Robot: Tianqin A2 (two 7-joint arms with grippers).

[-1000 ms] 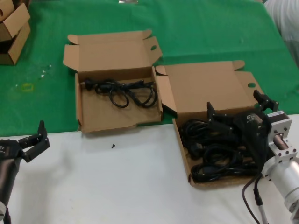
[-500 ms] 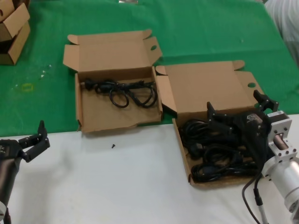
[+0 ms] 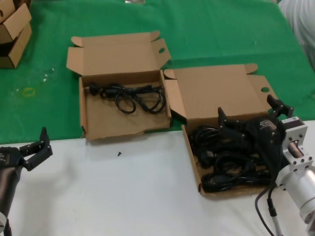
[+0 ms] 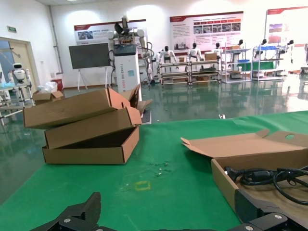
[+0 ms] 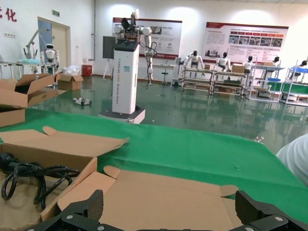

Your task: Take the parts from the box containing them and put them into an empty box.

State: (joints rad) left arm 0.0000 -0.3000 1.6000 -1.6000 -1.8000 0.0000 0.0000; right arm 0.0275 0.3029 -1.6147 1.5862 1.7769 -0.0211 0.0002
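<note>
A: Right pincer (image 3: 250,114)?
B: Spread wide, over the shallow tray (image 3: 194,164) at the desk's (image 3: 123,196) right, above the heap of black cords (image 3: 224,160). Pinched nothing.

A: Left pincer (image 3: 38,146)?
B: Spread too, empty, low at the near left over the white desk.

A: The squarer box (image 3: 91,115)?
B: Left of the tray, on the green cloth (image 3: 211,34), lid up. One looped cord (image 3: 129,96) lay along its far wall. Small stacked cartons (image 3: 14,32) at far left.
</note>
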